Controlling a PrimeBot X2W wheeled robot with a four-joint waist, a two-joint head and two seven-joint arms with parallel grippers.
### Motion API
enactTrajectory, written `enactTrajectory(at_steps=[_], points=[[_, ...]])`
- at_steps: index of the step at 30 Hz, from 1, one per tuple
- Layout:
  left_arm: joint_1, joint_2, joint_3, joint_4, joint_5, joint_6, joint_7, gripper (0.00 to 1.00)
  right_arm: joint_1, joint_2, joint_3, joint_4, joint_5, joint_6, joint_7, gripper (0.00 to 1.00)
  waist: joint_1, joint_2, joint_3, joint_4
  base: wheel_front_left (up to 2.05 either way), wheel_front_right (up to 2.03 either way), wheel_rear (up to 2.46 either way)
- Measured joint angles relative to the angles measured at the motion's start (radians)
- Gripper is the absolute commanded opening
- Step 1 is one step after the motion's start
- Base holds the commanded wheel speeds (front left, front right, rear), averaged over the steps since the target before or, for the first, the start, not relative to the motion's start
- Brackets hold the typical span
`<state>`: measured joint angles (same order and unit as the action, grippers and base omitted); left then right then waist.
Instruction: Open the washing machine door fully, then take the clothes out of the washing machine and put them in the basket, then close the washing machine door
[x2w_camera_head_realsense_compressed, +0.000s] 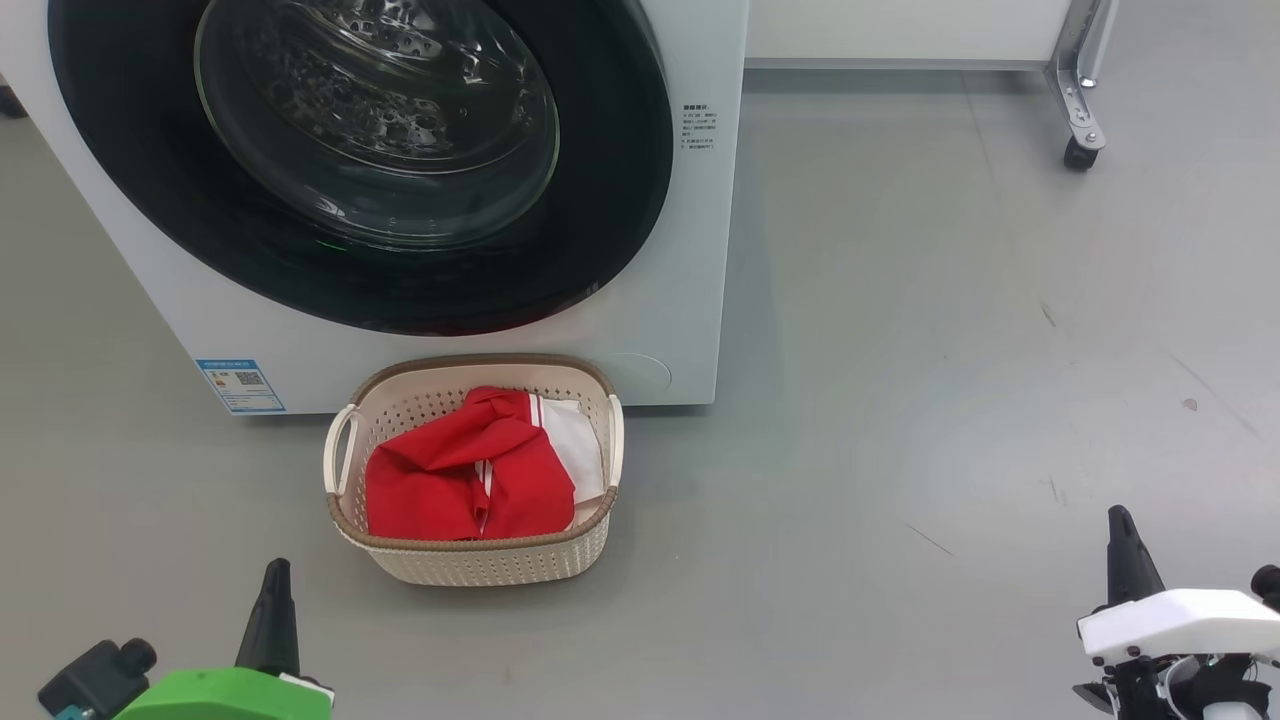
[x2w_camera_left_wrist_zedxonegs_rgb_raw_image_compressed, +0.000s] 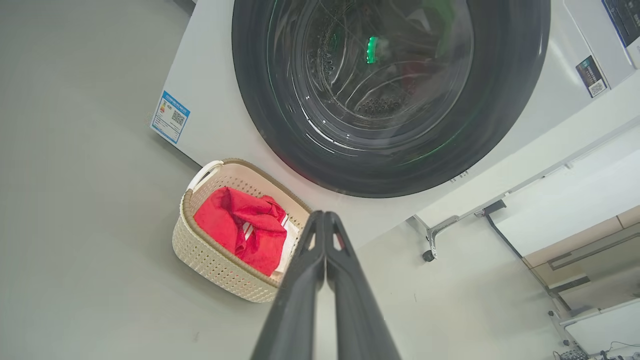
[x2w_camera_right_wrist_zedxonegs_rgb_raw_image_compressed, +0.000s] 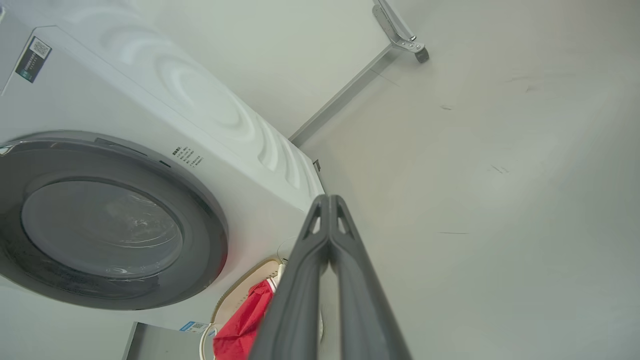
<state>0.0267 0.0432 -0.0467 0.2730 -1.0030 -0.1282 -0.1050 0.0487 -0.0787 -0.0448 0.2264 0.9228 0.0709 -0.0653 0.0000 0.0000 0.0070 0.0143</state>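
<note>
Red clothes (x2w_camera_head_realsense_compressed: 460, 475) fill the basket (x2w_camera_head_realsense_compressed: 480, 565) ahead of my left gripper (x2w_camera_head_realsense_compressed: 277, 568); door (x2w_camera_head_realsense_compressed: 370, 150) looks closed, so I judge the task done. That and my right gripper (x2w_camera_head_realsense_compressed: 1120, 515) are pressed together, empty.

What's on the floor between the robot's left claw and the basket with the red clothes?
Nothing. In the head view, just bare grey floor separates the left gripper from the basket.

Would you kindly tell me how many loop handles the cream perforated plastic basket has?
2: one white loop handle at the cream perforated basket's left end, one at its right; none seems hidden.
</note>
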Motion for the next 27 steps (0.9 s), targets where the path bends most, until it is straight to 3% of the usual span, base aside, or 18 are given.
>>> enactTrajectory(at_steps=[27], points=[[-0.039,0.014,0.029,0.0,-0.349,0.0,0.087,0.0,-0.053,0.019,-0.049,0.025,0.356,0.025,0.093,0.0,0.0,0.0,-0.002,-0.008,0.0,0.0,0.0]])
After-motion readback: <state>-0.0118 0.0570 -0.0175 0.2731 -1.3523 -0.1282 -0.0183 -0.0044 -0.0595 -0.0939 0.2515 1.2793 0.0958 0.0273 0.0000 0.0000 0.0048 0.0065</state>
